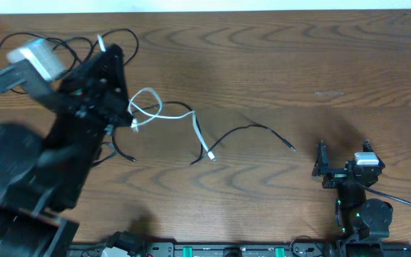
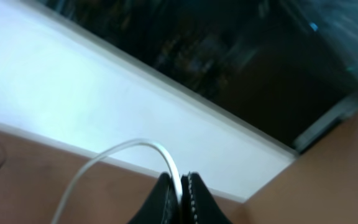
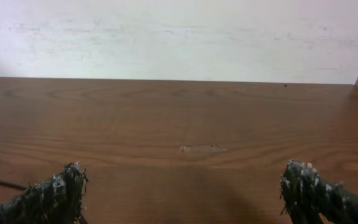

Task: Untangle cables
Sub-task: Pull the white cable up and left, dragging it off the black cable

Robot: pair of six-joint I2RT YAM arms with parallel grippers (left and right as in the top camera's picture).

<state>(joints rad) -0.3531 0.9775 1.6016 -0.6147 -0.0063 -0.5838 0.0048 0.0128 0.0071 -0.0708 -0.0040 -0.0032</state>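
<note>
Three thin cords lie across the brown wooden desk (image 1: 277, 64), and the step in hand looks like drawing the short white cord (image 1: 198, 130) out of the knot. The left fingers (image 2: 191, 200) are clenched on that white cord, which in the left wrist view rises between them and arcs away to the left. Seen from overhead, the grasp sits high above the desk, by the black loops at the upper left. From there the cord trails right to its plug end, which lies just beside one end of a long black cord (image 1: 252, 127) curving off to the right. A second long black cord (image 1: 125, 31) loops at the upper left and runs partly under the arm, so how it crosses the white one cannot be told. The right fingers (image 3: 48, 194) are spread wide with nothing between them, hovering low over bare wood, well apart from every cord. By my judgement the next move calls for a slow pull away from the black loops, with the right arm pinning the black cord nearest it.
</note>
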